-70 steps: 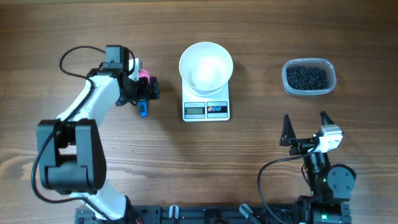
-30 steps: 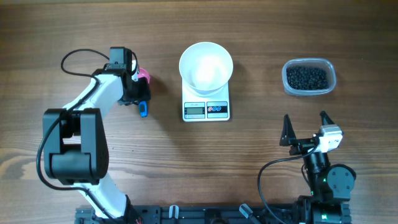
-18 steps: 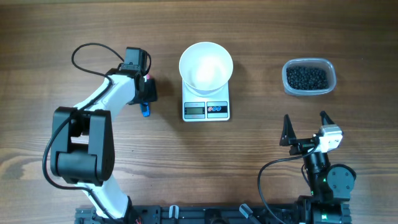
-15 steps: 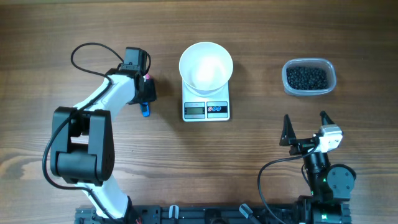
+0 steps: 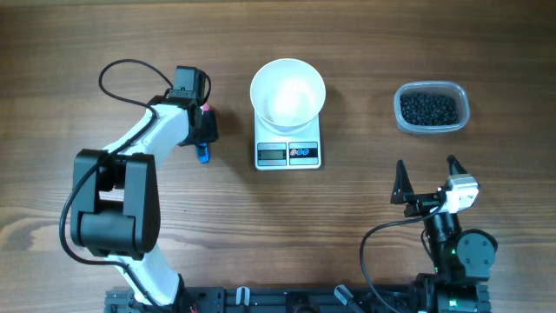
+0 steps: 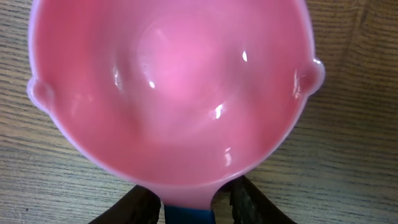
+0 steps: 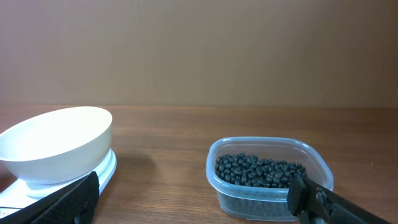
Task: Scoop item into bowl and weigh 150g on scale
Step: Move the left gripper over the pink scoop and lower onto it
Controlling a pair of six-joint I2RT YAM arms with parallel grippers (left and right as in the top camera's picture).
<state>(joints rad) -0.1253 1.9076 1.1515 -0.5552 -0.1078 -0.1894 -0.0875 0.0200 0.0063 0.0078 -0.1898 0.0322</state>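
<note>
Wooden table (image 5: 130,43): bowl (image 5: 287,94) sits empty on scale (image 5: 288,153), beads (image 5: 426,108) all in tub (image 5: 432,87). Left gripper (image 6: 189,208) closing on pink scoop (image 6: 168,87), empty; right gripper (image 5: 426,163) wide, idle. No scooping done yet.

Brown wood-grain table (image 5: 365,52), plain tan wall (image 7: 199,50) behind it, soft even light
</note>
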